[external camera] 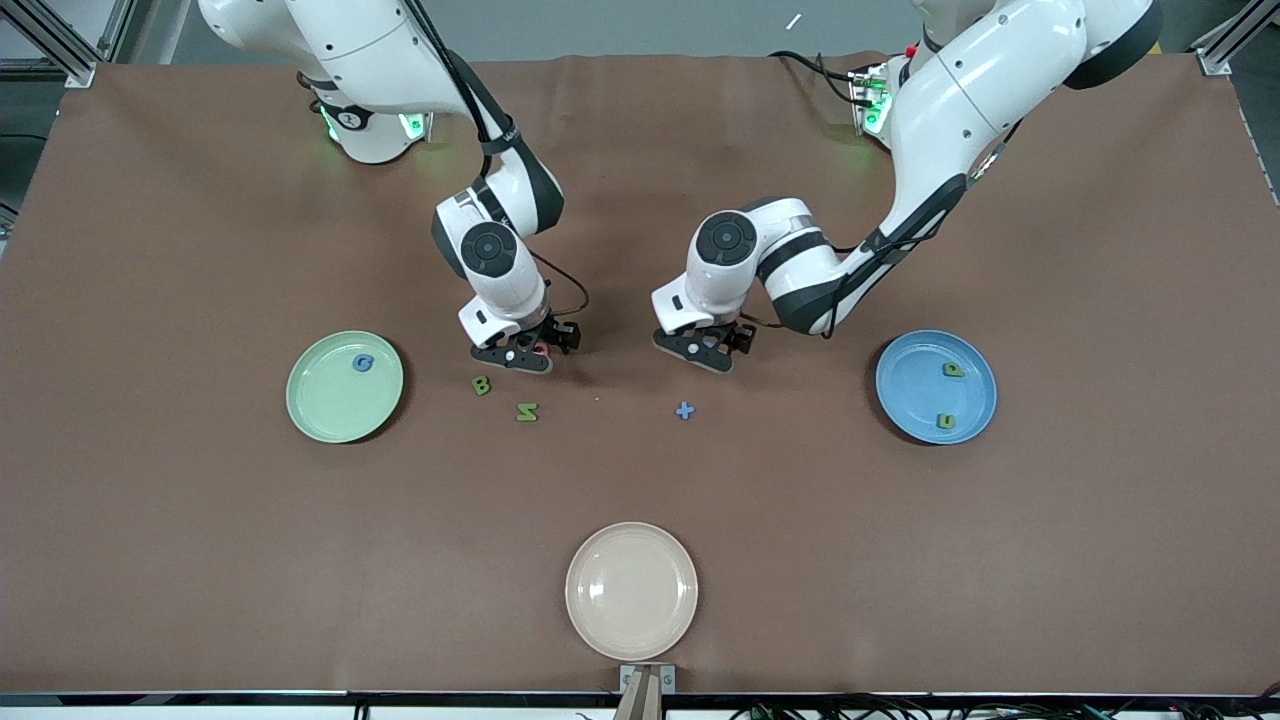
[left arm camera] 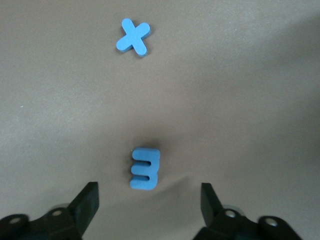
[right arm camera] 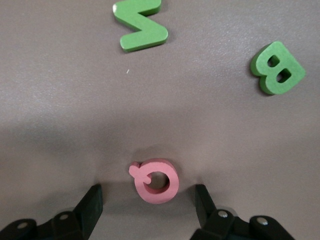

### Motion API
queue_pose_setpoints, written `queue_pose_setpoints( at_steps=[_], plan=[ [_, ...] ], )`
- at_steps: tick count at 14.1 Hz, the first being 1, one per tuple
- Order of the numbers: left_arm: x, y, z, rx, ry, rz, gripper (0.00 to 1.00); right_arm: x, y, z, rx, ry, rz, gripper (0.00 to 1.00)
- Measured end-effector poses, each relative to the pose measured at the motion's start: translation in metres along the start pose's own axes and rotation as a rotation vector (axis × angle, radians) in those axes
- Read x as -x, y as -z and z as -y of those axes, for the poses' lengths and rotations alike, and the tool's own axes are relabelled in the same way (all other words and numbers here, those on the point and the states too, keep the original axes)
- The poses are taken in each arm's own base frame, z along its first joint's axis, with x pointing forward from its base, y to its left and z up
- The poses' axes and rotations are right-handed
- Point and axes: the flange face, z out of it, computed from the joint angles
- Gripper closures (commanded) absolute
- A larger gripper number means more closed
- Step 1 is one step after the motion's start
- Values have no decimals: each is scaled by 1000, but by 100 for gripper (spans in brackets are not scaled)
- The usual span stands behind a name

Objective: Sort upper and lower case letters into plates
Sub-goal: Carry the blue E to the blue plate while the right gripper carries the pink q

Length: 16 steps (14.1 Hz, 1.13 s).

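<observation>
Pink Q (right arm camera: 156, 180) between wide-open right gripper (right arm camera: 148, 200), blue E (left arm camera: 144, 169) between wide-open left gripper (left arm camera: 150, 200), both empty, poised to grasp; green plate (external camera: 320, 410), blue plate (external camera: 905, 400) flanking for drop-off.

Three plates lie on the tabletop (external camera: 160, 300). One plate (external camera: 320, 410) lies toward the right arm's end and has the letter G (external camera: 363, 362) in it. A second plate (external camera: 915, 385) lies toward the left arm's end, with the letter P (external camera: 953, 369) and one more letter (external camera: 945, 421) in it; that one is nearer to the front camera than P. The third plate (external camera: 631, 590) lies between them, nearest to the front camera.

The right tool (external camera: 520, 355) is over the letter Q (right arm camera: 157, 181), which lies between its spread fingers. Letters B (external camera: 482, 385) and Z (external camera: 527, 411) lie just beside, apart from each other. The left tool (external camera: 705, 352) is over the letter E (left arm camera: 145, 169), fingers spread on either side of it. A cross (external camera: 684, 410) lies nearer to the front camera.
</observation>
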Motion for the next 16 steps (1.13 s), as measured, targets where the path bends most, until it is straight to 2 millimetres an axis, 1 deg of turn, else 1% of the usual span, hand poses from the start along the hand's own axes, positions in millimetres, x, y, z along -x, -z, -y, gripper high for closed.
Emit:
queue_pose_setpoints(
  at_steps=[2, 5, 8, 11, 13, 15, 16],
  plan=[
    [0, -8, -1, -11, -10, -7, 25, -1, 1, -1, 3, 0, -4, 24],
    [0, -13, -1, -13, -23, -14, 37, -4, 2, -2, 14, 21, -20, 24],
    [0, -19, 3, -22, -31, -11, 43, -11, 3, -8, 26, 26, -36, 29],
    [-1, -21, 2, -28, -47, -21, 56, -12, 3, -8, 25, 28, -39, 34],
    [-1, -20, 2, -30, -49, -25, 68, -12, 3, -7, 23, 29, -41, 43],
    [-3, -19, 2, -30, -48, -28, 76, -12, 4, -7, 22, 29, -42, 59],
    [-3, -18, 2, -30, -48, -30, 81, -13, 5, -6, 20, 28, -44, 70]
  ],
)
